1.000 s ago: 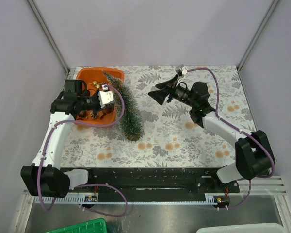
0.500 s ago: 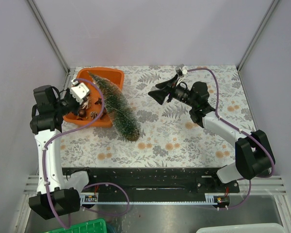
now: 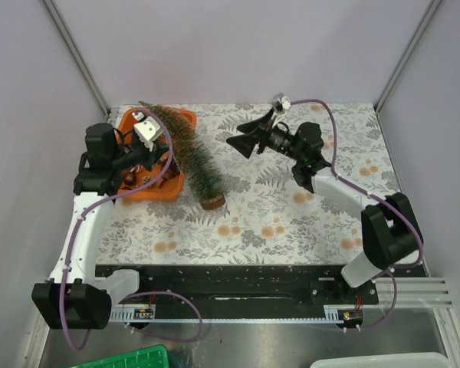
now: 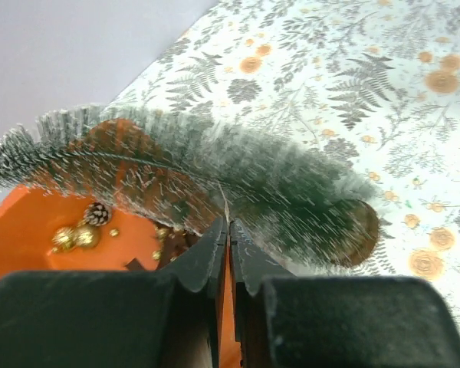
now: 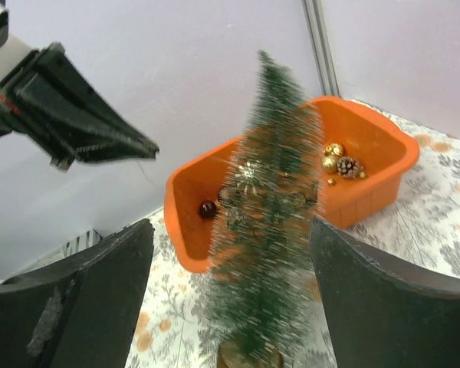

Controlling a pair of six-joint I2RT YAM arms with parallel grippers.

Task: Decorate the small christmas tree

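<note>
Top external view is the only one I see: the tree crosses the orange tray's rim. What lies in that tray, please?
Observer: The left wrist view shows gold balls and a pine cone in the orange tray.
Operator: Is the left gripper closed?
Observer: Its fingers are nearly together, with only a thin slit between them. I cannot tell whether they pinch anything.
Operator: And the right gripper?
Observer: The right wrist view shows its fingers wide apart and empty. The small christmas tree, blurred, appears between them in the picture and touches neither.
</note>
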